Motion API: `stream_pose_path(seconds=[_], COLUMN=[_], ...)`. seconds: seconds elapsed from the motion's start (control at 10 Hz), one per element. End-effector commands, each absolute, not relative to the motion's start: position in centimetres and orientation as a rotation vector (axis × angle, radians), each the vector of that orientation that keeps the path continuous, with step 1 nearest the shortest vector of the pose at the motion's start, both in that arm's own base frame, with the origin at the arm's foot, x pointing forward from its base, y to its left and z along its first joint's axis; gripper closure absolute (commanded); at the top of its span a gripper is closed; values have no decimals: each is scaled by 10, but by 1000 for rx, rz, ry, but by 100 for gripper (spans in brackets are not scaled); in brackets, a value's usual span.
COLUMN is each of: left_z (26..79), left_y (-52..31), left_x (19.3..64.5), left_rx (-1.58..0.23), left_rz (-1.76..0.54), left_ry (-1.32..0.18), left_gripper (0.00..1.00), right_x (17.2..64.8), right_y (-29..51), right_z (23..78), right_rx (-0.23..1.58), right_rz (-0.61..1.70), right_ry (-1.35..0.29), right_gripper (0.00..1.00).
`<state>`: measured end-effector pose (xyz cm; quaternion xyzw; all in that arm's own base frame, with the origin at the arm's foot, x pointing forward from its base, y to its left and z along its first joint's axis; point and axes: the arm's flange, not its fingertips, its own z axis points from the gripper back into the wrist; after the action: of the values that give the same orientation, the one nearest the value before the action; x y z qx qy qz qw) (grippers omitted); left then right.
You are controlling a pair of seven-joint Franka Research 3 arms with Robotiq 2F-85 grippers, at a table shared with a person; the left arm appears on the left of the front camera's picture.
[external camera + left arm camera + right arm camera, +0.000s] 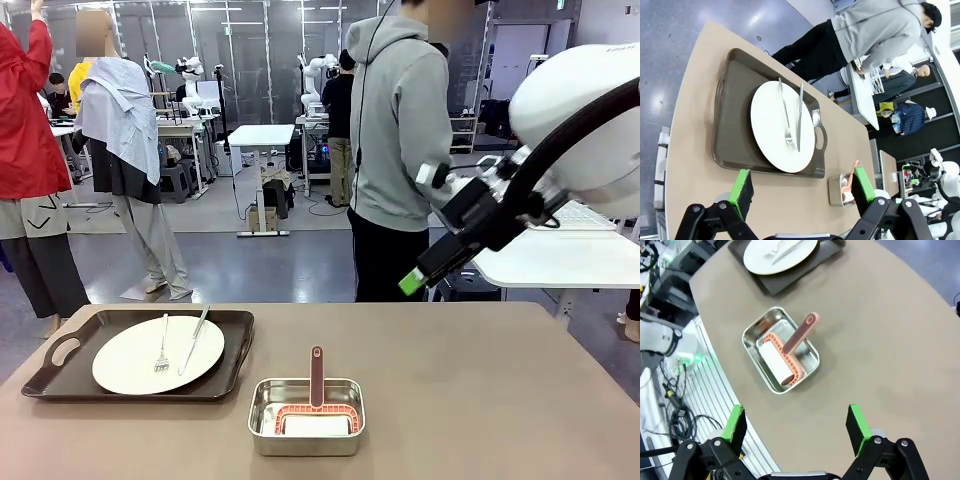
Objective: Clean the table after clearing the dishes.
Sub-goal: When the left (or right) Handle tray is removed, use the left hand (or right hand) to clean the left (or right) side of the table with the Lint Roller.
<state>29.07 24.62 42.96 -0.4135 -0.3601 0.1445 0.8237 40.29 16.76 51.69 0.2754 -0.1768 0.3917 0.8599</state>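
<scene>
On the brown table (480, 400), at the left, a dark handled tray (232, 368) carries a white plate (125, 362) with a fork (162, 352) and a knife (192, 342). My left gripper (802, 189) hovers open short of that tray (732, 115) and plate (770, 125), holding nothing. My right gripper (795, 422) is open and empty, high over the table's right side, with its green-tipped finger (410, 283) pointing down to the left. The plate (765, 260) lies far to the left of it.
A rectangular steel pan (262, 432) at the table's front middle holds a roller (790, 347) with a pink-brown handle. A person in a grey hoodie (400, 130) stands at the far side, turned towards a white table (560, 255) on the right.
</scene>
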Motion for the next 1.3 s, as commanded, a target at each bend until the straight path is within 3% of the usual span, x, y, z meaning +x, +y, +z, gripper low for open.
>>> stream_pose_path(seconds=[0.0,0.6,0.7,0.9,1.2], left_z=[429,429,429,429,429], left_y=[250,250,250,250,250], left_x=[289,289,289,289,289], left_rx=[-891,-891,-891,-891,-891], left_rz=[293,293,293,293,293], left_ry=[-771,-771,-771,-771,-771], left_gripper=[0,0,0,0,0], right_x=[390,402,424,472,514], right_y=[157,164,176,221,273], right_z=[513,514,507,503,486], right_rx=[534,570,474,500,510], right_rz=[858,825,922,1152,1299], right_ry=[-414,-379,-253,-131,93], right_gripper=[0,0,0,0,0])
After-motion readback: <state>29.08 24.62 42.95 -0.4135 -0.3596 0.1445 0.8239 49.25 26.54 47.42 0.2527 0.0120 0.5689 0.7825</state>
